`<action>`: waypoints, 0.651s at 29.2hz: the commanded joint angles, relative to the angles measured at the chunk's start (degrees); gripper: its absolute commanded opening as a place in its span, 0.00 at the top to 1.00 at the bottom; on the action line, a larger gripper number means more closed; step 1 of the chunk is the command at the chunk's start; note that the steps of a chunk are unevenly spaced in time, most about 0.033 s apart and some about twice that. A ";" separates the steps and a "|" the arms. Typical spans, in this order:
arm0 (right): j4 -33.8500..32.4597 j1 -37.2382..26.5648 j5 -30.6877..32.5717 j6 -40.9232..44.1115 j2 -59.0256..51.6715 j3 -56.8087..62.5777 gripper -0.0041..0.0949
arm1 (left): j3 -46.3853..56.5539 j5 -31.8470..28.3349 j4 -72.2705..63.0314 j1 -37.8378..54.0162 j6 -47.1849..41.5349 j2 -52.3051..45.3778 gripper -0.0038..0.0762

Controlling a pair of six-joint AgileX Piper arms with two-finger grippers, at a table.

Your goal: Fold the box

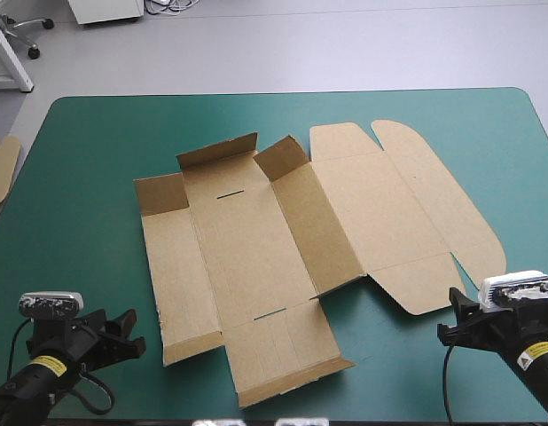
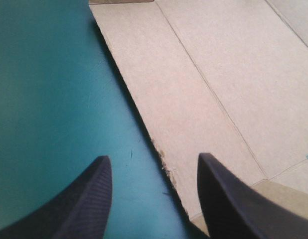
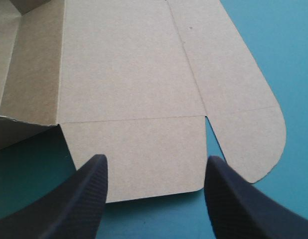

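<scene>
The teal-green table [image 1: 79, 151] carries the brown box [image 1: 283, 240] at its middle. The box is mostly flat, with its far flaps [image 1: 216, 153] half raised. My left gripper [image 2: 153, 157] and right gripper [image 3: 155, 158] both stand open and empty near the table's near edge. I judge the long left wall [image 2: 159, 94] the place to start: slip one finger under its frayed edge, then lift slowly along the crease.

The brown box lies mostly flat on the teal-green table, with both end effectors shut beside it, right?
Not quite: the left end effector and right end effector are open, as the wrist views show. The box lies mostly flat on the table.
</scene>
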 commanded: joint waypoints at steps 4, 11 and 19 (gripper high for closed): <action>-2.80 -0.42 -4.25 1.93 4.16 -3.25 0.42 | -6.99 -4.06 -2.43 -0.10 1.60 8.74 0.48; -2.58 -0.42 -6.16 1.93 12.99 -8.10 0.42 | -7.56 -9.14 -18.36 -0.10 9.87 16.30 0.48; -2.36 -0.42 -6.29 1.93 21.83 -16.43 0.42 | -7.69 -10.47 -28.88 -0.10 18.46 22.98 0.48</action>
